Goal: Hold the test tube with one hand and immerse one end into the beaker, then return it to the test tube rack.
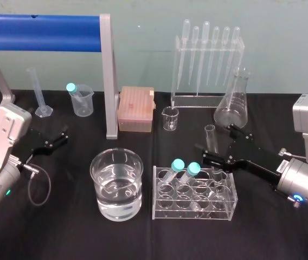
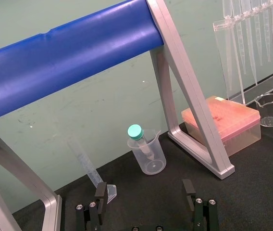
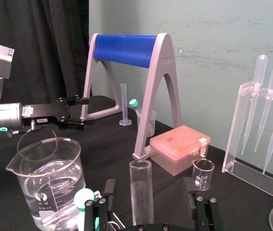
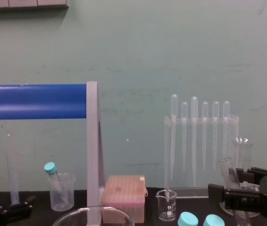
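**Head view.** The beaker (image 1: 117,184) is standing toward the front edge of the worktop (image 1: 62,227), near mid-width. It is holding clear liquid to roughly half its height. The test tube rack (image 1: 194,194) is sitting just beside the beaker on the right. It is carrying two teal-capped tubes (image 1: 182,169), which are leaning in its left compartments. The test tube (image 1: 211,136) is standing nearly upright over the rack's rear row, and a pincer finger is hiding its lower end. The right pincer (image 1: 218,142) is reaching in from the right edge, its fingers lying either side of the test tube. The left pincer (image 1: 62,136) is resting released toward the left edge. Toward the back edge, a plastic beaker (image 1: 82,100) is holding another capped tube.

**Left wrist view.** The left pincer (image 2: 144,190) is showing its fingers wide apart with nothing between them. Beyond it, the plastic beaker (image 2: 148,156) is holding its capped tube at a lean.

**Right wrist view.** The test tube (image 3: 141,192) is standing between the fingers of the right pincer (image 3: 149,186). A gap is showing on each side, so this pincer is released, not clenched on the glass. The beaker (image 3: 47,178) is showing its liquid near mid-height.

**Chest view.** The test tube (image 4: 228,172) is leaning slightly at the right pincer (image 4: 231,187). The beaker's rim (image 4: 93,214) is showing at the front edge.
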### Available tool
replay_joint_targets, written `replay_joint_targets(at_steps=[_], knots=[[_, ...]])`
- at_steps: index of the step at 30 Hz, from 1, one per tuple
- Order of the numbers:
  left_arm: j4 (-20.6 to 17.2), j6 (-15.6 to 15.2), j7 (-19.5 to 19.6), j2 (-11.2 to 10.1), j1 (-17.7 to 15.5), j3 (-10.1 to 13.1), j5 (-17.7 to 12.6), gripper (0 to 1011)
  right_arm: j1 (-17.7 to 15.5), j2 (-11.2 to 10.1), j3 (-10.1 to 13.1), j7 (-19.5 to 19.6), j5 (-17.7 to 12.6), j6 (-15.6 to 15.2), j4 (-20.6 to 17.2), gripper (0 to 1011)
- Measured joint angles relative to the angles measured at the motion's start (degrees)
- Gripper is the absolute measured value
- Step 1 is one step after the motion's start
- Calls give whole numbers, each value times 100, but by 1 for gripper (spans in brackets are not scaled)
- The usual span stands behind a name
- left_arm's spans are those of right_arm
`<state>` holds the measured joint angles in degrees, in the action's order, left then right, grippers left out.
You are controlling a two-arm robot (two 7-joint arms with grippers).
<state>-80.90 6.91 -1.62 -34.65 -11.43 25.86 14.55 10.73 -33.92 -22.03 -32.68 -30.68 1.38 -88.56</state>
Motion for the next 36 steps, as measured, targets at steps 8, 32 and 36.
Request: replay_joint_targets(at_steps=[8, 32, 36], knots=[[0, 0, 0, 0, 0, 0, 0, 1000, -1, -1, 0, 0, -1, 4, -2, 707], [0, 0, 0, 0, 0, 0, 0, 1000, -1, -1, 1, -1, -2, 5, -3, 225], [0, 0, 0, 0, 0, 0, 0, 1000, -1, -1, 0, 0, -2, 4, -3, 226]])
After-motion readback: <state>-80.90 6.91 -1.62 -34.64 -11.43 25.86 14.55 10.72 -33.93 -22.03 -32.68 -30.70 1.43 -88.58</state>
